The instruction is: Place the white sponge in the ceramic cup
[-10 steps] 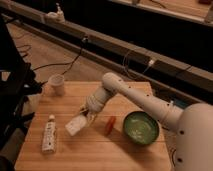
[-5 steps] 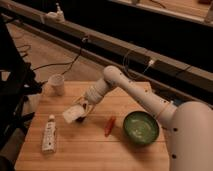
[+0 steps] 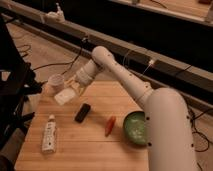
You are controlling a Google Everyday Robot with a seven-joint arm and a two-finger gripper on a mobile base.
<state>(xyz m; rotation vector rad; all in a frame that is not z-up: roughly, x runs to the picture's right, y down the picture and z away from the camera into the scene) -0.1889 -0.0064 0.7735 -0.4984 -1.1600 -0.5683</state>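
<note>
The white sponge (image 3: 64, 96) is a small flat white block held in my gripper (image 3: 70, 92), well above the wooden table (image 3: 95, 145). The ceramic cup (image 3: 56, 81) is a small white round cup at the table's far left corner. The sponge hangs just in front of and above the cup's rim, close to it. My white arm reaches in from the right, across the table's back edge.
A black remote (image 3: 82, 112) lies mid-table. A white tube with a dark label (image 3: 49, 133) lies at the left front. A red-orange chili-like object (image 3: 110, 125) lies next to the green bowl (image 3: 136, 128) at the right. Black equipment stands left of the table.
My gripper has carried the sponge up and to the left, from the table's middle over the remote toward the cup. The remote now shows uncovered.
</note>
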